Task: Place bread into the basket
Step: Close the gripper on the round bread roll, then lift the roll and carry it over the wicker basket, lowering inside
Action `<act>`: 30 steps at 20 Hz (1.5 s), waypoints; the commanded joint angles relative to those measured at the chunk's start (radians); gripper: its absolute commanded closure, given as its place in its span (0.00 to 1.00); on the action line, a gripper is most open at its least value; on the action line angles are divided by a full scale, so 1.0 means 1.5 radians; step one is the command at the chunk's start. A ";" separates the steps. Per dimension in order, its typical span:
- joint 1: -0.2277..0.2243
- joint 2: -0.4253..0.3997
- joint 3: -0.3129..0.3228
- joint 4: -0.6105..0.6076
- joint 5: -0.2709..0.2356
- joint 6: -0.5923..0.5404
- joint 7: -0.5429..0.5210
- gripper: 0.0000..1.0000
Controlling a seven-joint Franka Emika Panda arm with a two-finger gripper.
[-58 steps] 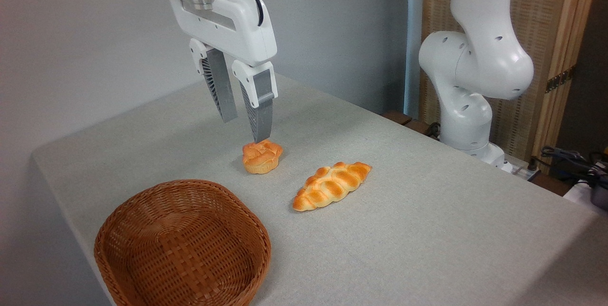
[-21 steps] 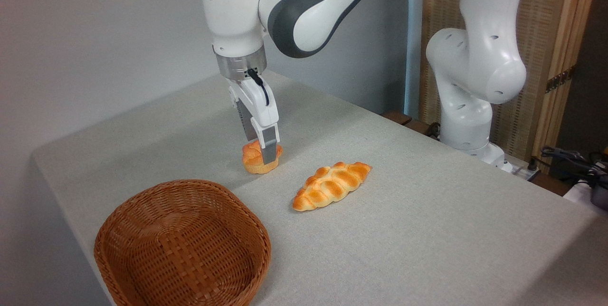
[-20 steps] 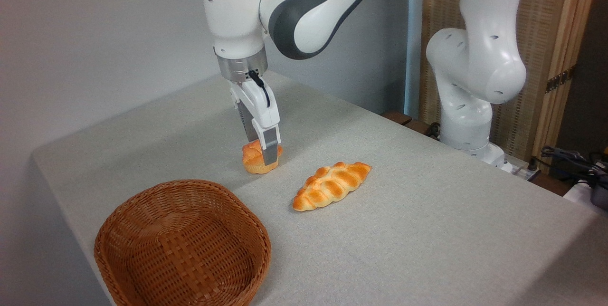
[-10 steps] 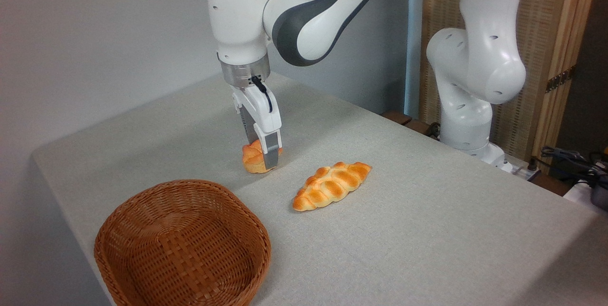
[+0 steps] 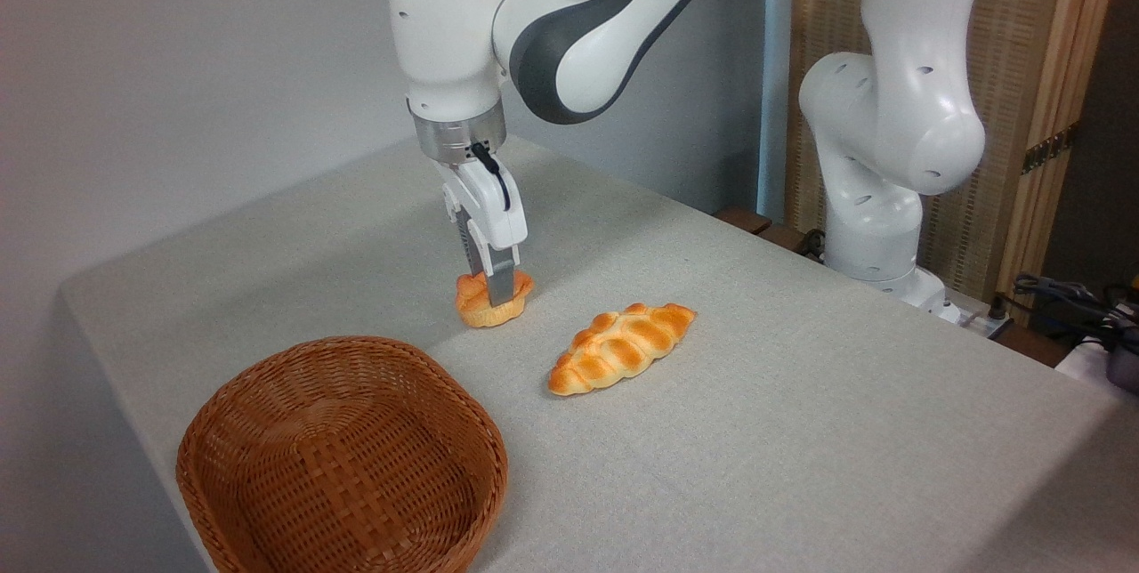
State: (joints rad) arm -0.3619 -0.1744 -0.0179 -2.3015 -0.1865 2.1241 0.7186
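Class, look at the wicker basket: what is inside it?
Nothing: the basket shows only its woven bottom. Its near wall hides a strip of floor. The bread sits outside, gripped by the tool.

bare table [image 5: 801, 431] between bread [image 5: 492, 306] and basket [image 5: 343, 457], braided loaf [image 5: 621, 347] aside

Basket [image 5: 343, 457] woven wicker; table [image 5: 801, 413] matt cloth (rough weave); bread [image 5: 492, 302] glossy.
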 commanded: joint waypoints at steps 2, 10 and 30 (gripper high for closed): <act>-0.010 -0.002 0.011 -0.009 -0.012 0.005 -0.006 0.64; -0.011 -0.002 0.013 0.041 0.000 -0.067 -0.029 0.63; 0.066 0.266 0.068 0.497 0.055 -0.124 -0.019 0.55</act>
State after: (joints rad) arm -0.2747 0.1616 0.0912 -1.6075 -0.1155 1.8736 0.6934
